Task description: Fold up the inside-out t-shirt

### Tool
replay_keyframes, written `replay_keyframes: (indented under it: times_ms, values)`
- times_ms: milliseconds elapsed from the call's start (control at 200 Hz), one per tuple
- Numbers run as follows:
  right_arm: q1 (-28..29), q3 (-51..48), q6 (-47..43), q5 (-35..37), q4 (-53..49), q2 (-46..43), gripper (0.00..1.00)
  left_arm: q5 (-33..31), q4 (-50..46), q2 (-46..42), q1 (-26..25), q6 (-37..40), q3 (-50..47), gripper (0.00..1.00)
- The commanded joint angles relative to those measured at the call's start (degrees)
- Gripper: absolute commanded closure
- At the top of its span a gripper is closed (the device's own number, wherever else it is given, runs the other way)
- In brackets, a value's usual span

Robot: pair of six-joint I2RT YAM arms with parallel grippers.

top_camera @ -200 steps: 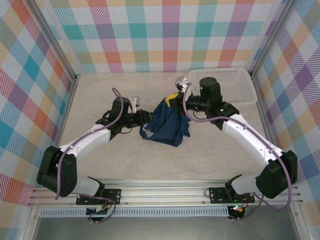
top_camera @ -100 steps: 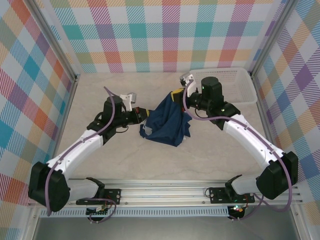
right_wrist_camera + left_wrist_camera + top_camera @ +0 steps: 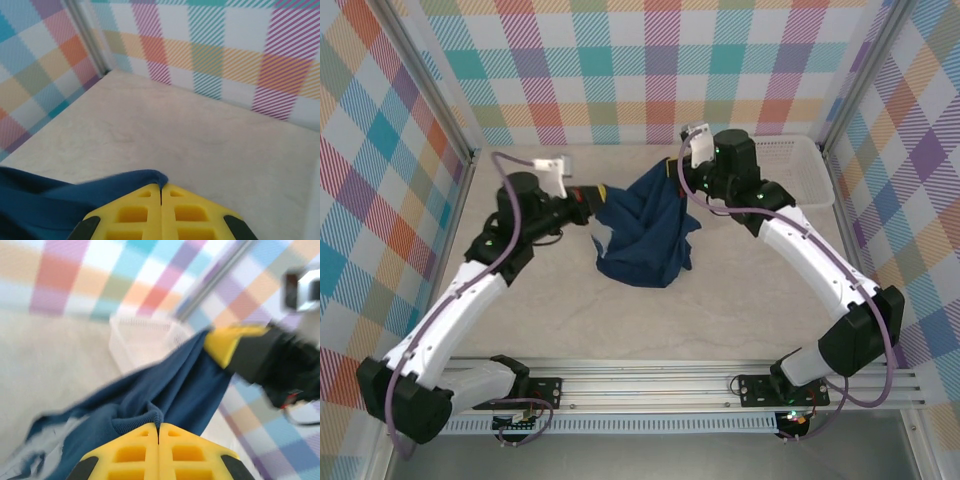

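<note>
Both grippers are closed tight on the t-shirt (image 3: 645, 235). The left gripper (image 3: 158, 427) has its yellow fingers pressed together over a rolled edge of the navy cloth, and the right gripper (image 3: 161, 187) pinches another edge in the same way. The shirt hangs between the two, stretched from one to the other along its top. Its lower part sags down and seems to rest on the table (image 3: 720, 310) below and between them. I think they hold it lifted and pulled apart like this to open the bunched cloth, so it can be laid flat before folding. Just beyond the right gripper, on its outer side, stands a white basket (image 3: 800, 165), and the part of it that shows holds nothing.
</note>
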Motion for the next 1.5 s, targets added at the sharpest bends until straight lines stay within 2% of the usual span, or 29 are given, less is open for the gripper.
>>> replay_keyframes:
  times_ms: [0,210,310,490,625,730,835,910,1020,1110,1185,1275,1410,1495]
  values:
    - [-0.27,1.68,-3.56,8.16,-3.76,-1.25,1.0,-7.28,-0.22,-5.85,2.12,2.27,3.08,1.0]
    - [-0.27,-6.93,-6.56,5.66,0.29,-4.72,1.0,-10.43,-0.04,-7.64,2.39,1.89,2.62,1.0]
    - [-0.27,-10.51,-4.8,5.95,0.0,-4.48,1.0,-7.62,0.39,-6.16,2.39,1.91,2.66,1.0]
    - [-0.36,-11.52,0.45,11.34,-6.3,-0.25,1.0,-0.64,3.4,-3.53,2.39,0.26,0.36,1.0]
    - [-0.56,-11.2,-0.47,16.02,-9.2,1.88,1.0,0.26,3.06,-3.3,2.39,0.25,0.18,1.0]
    - [-0.78,-9.14,-1.17,15.39,-11.22,2.83,0.91,3.4,4.01,-2.55,2.39,-0.93,-1.5,1.0]
    - [-0.88,-5.63,-2.06,14.81,-16.21,4.02,0.77,5.43,5.55,-2.23,2.31,-3.15,-6.11,1.0]
    - [-0.88,-6.52,-2.45,8.81,-16.27,2.25,0.67,6.16,6.27,-2.6,2.05,-4.21,-9.42,1.0]
    - [-0.67,-13.18,-0.12,-12.32,-10.71,-3.05,0.55,6.85,7.41,-3.44,1.39,-5.55,-12.83,1.0]
    - [0.98,-19.04,4.89,-23.82,-3.84,-5.93,0.44,6.74,6.68,-4.12,0.92,-5.14,-13.94,1.0]
    - [3.67,-22.14,7.98,-26.8,0.81,-6.36,0.39,6.71,6.02,-4.43,0.82,-4.63,-14.09,1.0]
    - [5.15,-22.73,10.71,-26.19,3.73,-4.69,0.33,7.03,5.35,-4.57,0.64,-4.26,-14.12,1.0]
    - [6.84,-21.1,13.31,-25.84,7.91,-0.53,0.3,6.83,5.28,-4.63,0.29,-4.25,-14.28,1.0]
    - [7.8,-18.29,13.67,-24.29,8.28,3.32,0.32,6.9,5.26,-4.78,-0.06,-4.06,-14.31,1.0]
